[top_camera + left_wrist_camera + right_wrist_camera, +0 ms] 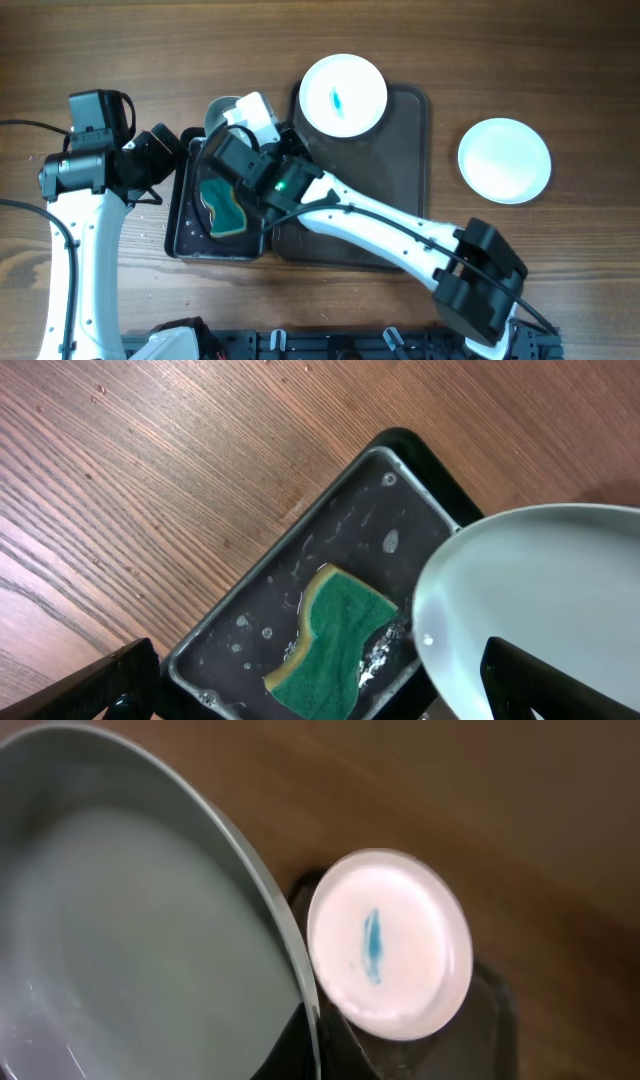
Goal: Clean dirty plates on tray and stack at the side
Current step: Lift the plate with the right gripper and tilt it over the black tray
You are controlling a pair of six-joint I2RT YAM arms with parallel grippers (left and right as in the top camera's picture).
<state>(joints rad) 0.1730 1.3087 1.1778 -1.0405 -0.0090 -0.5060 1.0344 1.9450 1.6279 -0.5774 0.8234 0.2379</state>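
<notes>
My right gripper (240,135) is shut on the rim of a white plate (222,106), holding it tilted on edge over the small black tray. In the right wrist view that plate (130,920) fills the left side, with its rim pinched at my right gripper (316,1042). A second plate (343,95) with a blue smear lies at the far end of the brown tray (400,190). A plain white plate (504,160) rests on the table to the right. My left gripper (176,160) hangs open beside the black tray; its fingers (120,680) are well above the sponge and off to its left, touching neither it nor the held plate (540,590).
The small black tray (185,225) holds water drops and a green sponge (335,645) with a yellow edge. The smeared plate (390,945) overhangs the brown tray's corner (490,1020). My right arm (400,235) crosses over the brown tray. Bare wooden table lies all around.
</notes>
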